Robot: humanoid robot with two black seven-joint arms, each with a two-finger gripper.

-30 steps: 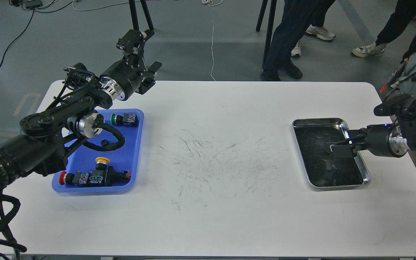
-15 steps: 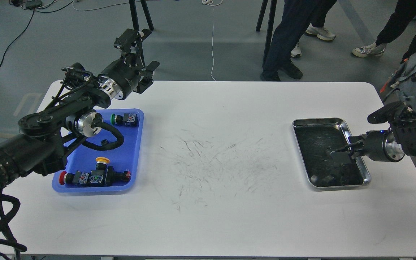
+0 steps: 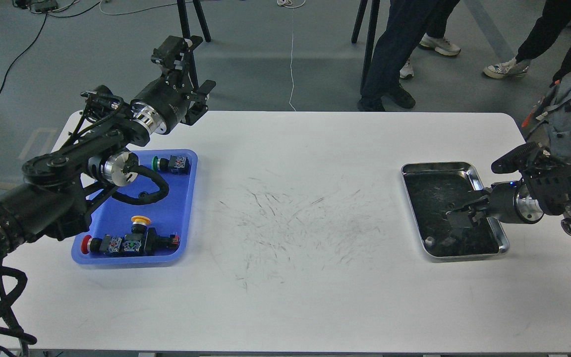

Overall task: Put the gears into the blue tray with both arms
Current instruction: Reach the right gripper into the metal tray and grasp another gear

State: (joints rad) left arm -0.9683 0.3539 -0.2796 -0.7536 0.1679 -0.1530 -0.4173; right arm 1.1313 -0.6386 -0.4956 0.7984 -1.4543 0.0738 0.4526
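Observation:
The blue tray [image 3: 186,198] lies at the table's left, partly under my left arm. My left gripper [image 3: 200,101] hangs above the table's far edge, beyond the tray's far right corner. Its fingers are apart and nothing is between them. At the right, my right gripper [image 3: 456,214] reaches into the steel tray [image 3: 464,167] with its tips low over the dark bottom. Its dark fingers blend with that bottom, so their state and any hold are unclear. Small pale spots near the steel tray's front edge are reflections, not gears. I make out no gear in the blue tray.
Push-button switches lie in the blue tray: a green-capped one [image 3: 169,163] at the back, a yellow-capped one [image 3: 140,224] and a red-capped row [image 3: 117,244] at the front. People's legs [image 3: 389,54] and stand poles are beyond the table. A grey backpack [image 3: 570,116] sits at the right.
My right gripper's tips have moved lower inside the steel tray. My left gripper has drifted slightly left and up.

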